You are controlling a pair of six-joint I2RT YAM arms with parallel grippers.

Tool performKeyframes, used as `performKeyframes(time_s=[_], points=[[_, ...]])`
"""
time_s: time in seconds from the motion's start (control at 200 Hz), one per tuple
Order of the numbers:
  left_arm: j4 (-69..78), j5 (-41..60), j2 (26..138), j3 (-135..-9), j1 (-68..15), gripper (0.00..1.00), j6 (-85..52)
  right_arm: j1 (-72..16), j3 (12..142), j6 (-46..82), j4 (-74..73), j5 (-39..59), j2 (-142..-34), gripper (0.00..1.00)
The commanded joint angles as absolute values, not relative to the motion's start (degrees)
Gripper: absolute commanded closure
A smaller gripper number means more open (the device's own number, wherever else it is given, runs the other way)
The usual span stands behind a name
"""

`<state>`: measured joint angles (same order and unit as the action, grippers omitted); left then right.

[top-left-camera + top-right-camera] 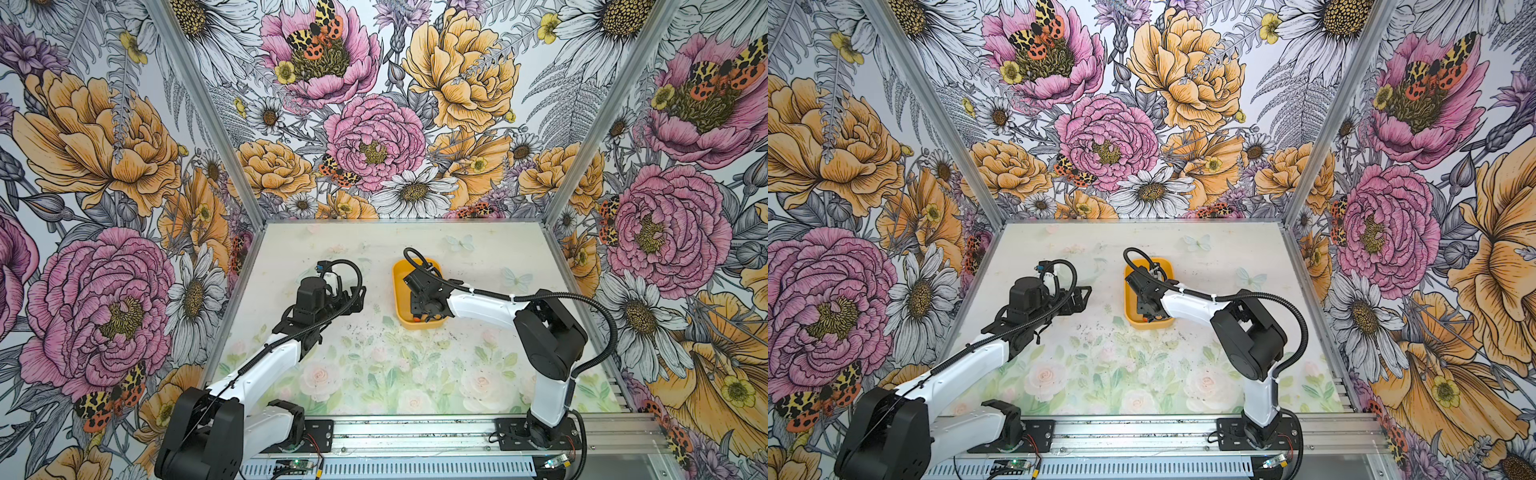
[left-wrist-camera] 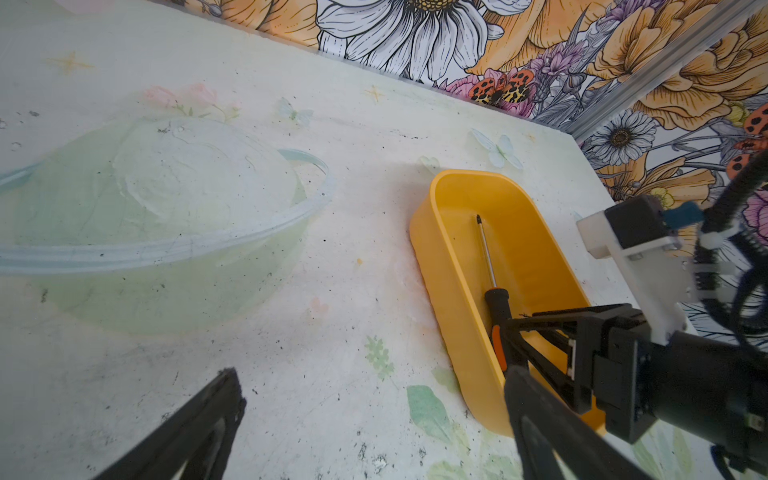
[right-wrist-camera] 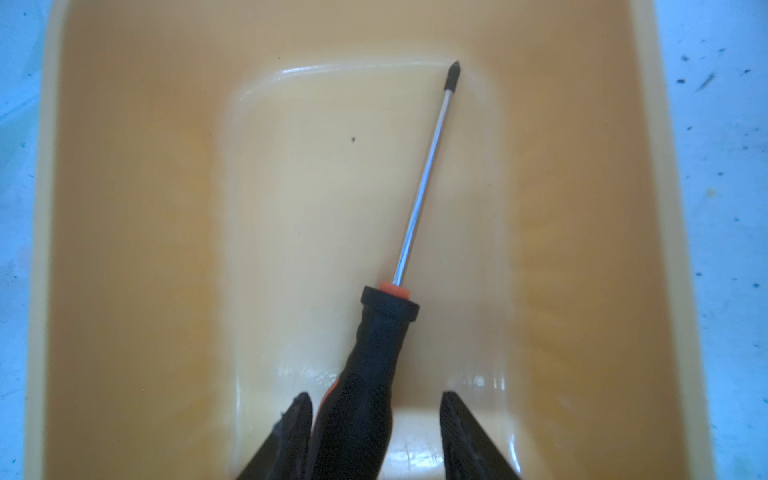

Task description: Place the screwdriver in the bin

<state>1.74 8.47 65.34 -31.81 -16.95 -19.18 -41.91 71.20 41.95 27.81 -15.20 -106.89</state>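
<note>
White right arm (image 1: 482, 305) reaches into the bin (image 1: 398, 291), fingers (image 3: 291, 436) spread around the screwdriver (image 3: 384, 332).

Lab enclosure: aluminium frame (image 1: 415, 434), floral walls (image 1: 374, 124)

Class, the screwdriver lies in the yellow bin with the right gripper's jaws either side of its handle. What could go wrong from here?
One finger of the right gripper seems to touch the screwdriver handle; lifting may drag it. The gripper sits low inside the bin; a sideways exit may knock its wall.
</note>
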Motion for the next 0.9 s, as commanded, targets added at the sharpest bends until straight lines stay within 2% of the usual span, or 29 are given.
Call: performKeyframes(time_s=[0.0,0.25,0.415,0.576,0.766,0.896], points=[[1.5,9.5,63.9,-32.3,-16.3,0.01,-19.0,-41.3,73.0,39.9,29.8,-15.6,-102.8,0.48],[1.0,9.3,62.6,-31.9,-16.3,0.01,-19.1,-40.4,72.9,36.7,32.8,-14.0,-98.6,0.47],[-0.2,8.9,61.6,-32.2,-16.3,0.01,-18.3,-38.2,70.0,32.1,33.8,-12.7,-92.1,0.46],[-0.5,8.4,61.2,-32.4,-16.1,0.01,-17.5,-36.4,65.2,21.2,33.6,-21.1,-83.5,0.46],[-0.7,7.6,62.0,-33.7,-15.5,0.01,-15.7,-28.0,58.5,14.5,29.9,-22.3,-74.5,0.47],[0.3,4.8,61.7,-34.4,-15.3,0.01,-13.9,-22.3,51.4,12.1,21.8,-22.7,-68.3,0.47]])
